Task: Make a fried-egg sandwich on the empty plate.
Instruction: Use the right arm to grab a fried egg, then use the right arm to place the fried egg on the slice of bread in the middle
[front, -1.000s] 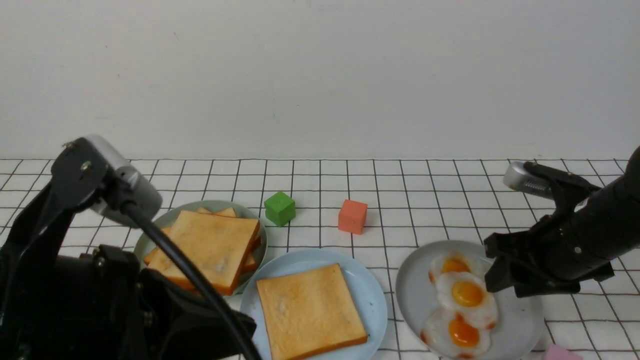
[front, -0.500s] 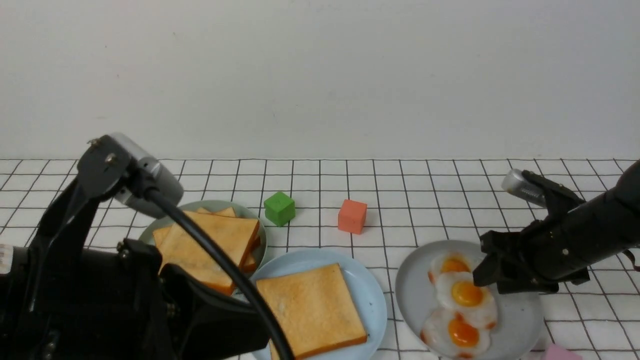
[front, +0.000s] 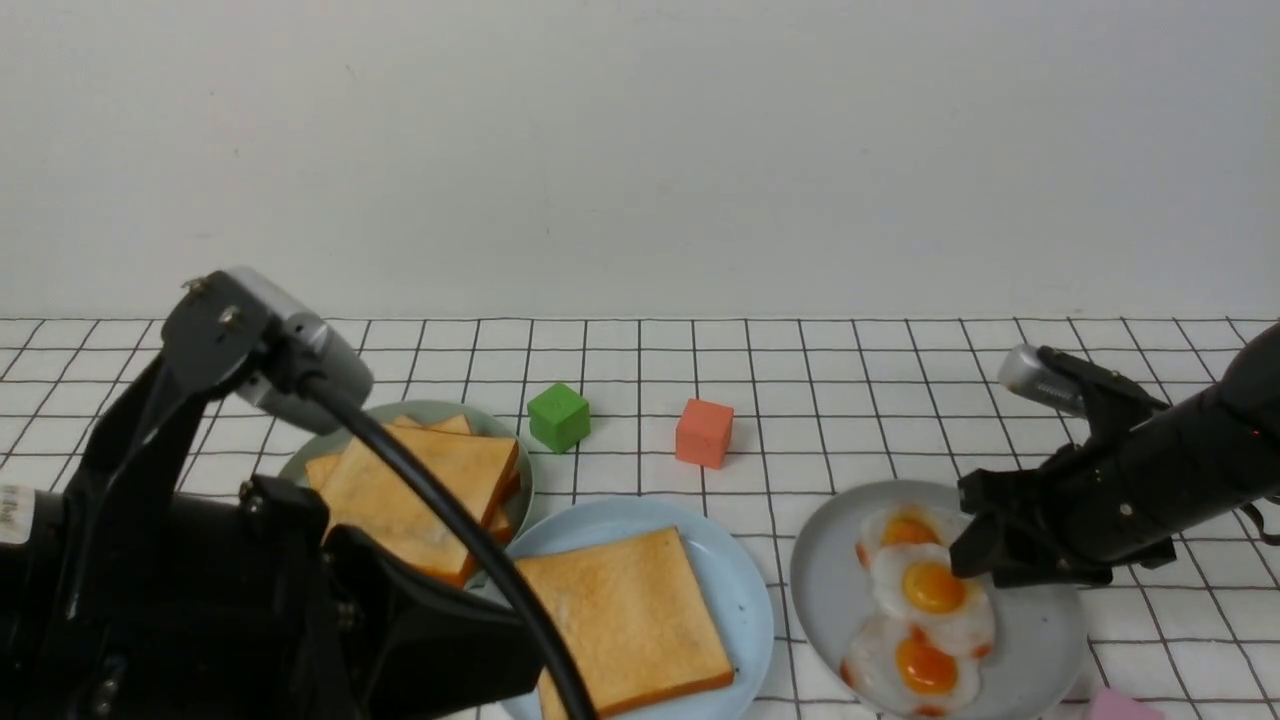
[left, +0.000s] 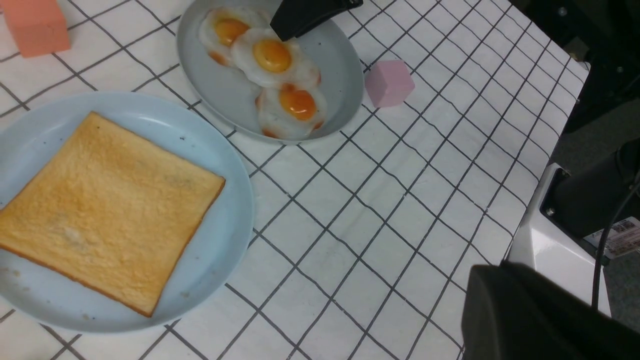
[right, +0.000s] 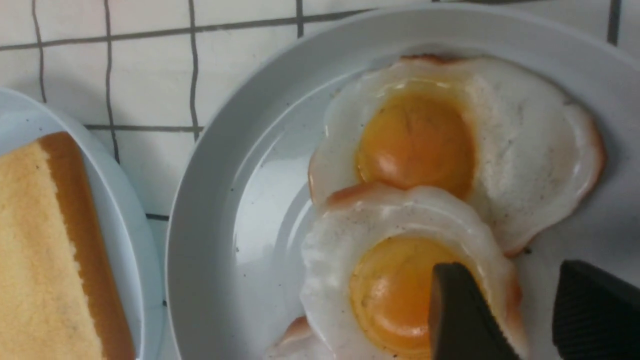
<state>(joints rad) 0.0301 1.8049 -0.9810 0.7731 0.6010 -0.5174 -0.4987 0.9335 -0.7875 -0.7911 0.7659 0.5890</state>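
Observation:
The light blue plate (front: 745, 590) holds one golden toast slice (front: 620, 620), also in the left wrist view (left: 100, 215). Three fried eggs lie overlapping on the grey plate (front: 1045, 640). My right gripper (front: 975, 560) is open and low over the middle egg (front: 935, 590). In the right wrist view (right: 530, 315) one finger (right: 465, 320) lies over that egg's yolk (right: 390, 290) and the other finger (right: 595, 315) is beyond the egg's edge. My left gripper (left: 530, 320) shows as one dark mass near the table's front, away from the toast.
A sage green plate (front: 400, 412) with a pile of toast slices (front: 420, 490) stands behind my left arm. A green cube (front: 559, 417) and a salmon cube (front: 705, 433) sit further back. A pink cube (left: 389, 83) lies beside the grey plate.
My right gripper has dropped and moved left onto the middle egg. My left arm has shifted to the right in front of the toast pile.

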